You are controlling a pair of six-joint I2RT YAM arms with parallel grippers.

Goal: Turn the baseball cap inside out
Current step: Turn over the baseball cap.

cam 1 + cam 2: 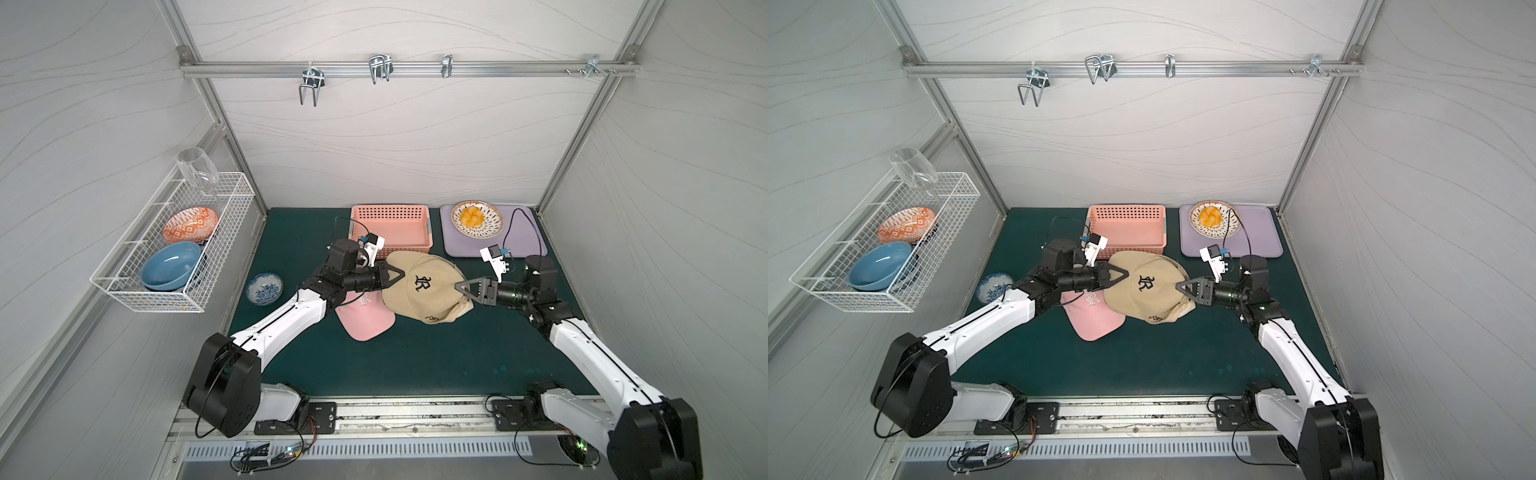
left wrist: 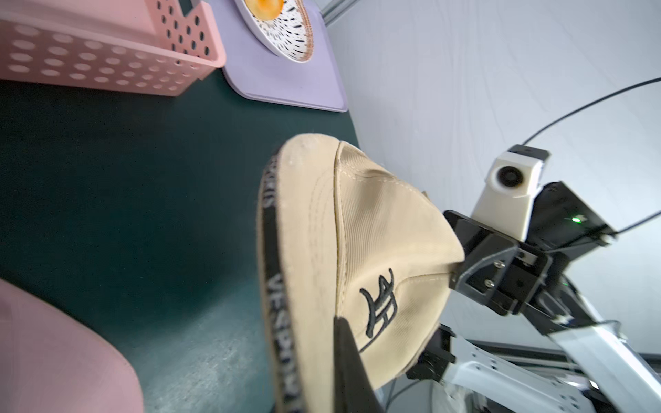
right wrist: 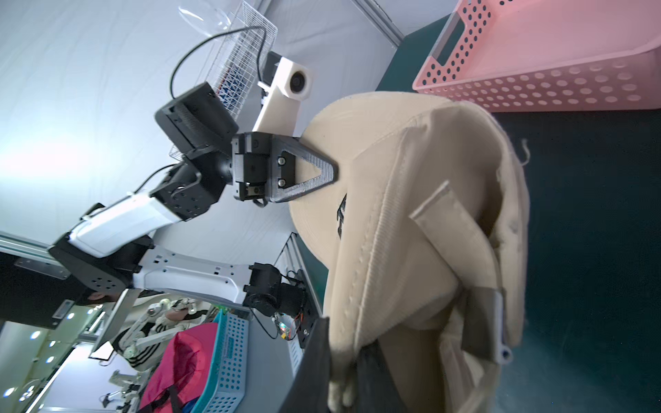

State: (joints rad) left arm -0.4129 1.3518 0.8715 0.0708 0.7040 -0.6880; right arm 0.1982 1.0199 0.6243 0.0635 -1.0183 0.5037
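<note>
Carrying it all, the surface (image 1: pixel 415 365): dark green and flat, with two caps out in the middle and both arms reaching in from the near side.
Tan baseball cap (image 1: pixel 428 299): in the middle, hanging between the two claws. It looks lifted a little off the surface. The outside with the black letter faces up, so it is not turned yet. The brim points to the near side.
Pink cap (image 1: pixel 365 322): flat on the surface, partly under the tan baseball cap and the left arm.
Left claw (image 1: pixel 401 273): squeezed tight on the cap's left side.
Right claw (image 1: pixel 459 286): squeezed nearly tight on the cloth at the cap's right side, by the back strap (image 3: pixel 450 221).
Line from claw to claw: it runs side to side, right through the cap. Both claws touch it, so neither is nearer.
Open hole: I think it faces down. One claw may need to let go and push the top in.
</note>
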